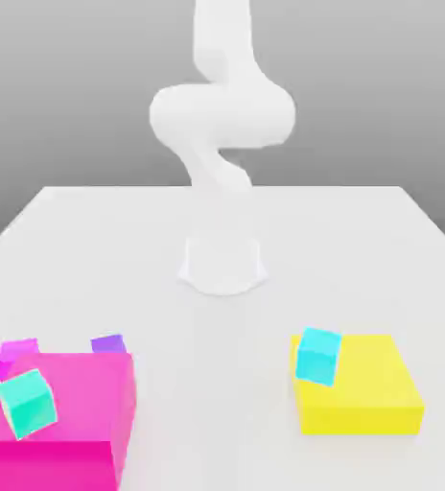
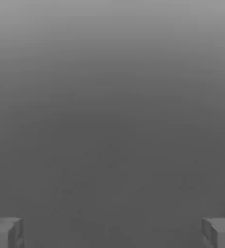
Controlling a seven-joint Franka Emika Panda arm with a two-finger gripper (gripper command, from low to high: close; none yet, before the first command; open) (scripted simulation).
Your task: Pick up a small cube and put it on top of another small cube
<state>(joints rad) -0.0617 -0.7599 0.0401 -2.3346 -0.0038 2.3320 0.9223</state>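
The violet cube [image 1: 108, 343], at seven o'clock from the arm's base, looks light and stiff; the released jaws should take two opposite flat sides.

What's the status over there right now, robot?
Gripper open, holding nothing. Small purple cube on the table, behind the big pink block. Small magenta cube beside it. One teal cube on the pink block, another on the yellow block.

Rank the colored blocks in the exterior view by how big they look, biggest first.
1. pink block
2. yellow block
3. the two teal cubes, too alike to rank
4. magenta cube and purple cube, both partly hidden behind the pink block and farther away, so unsure
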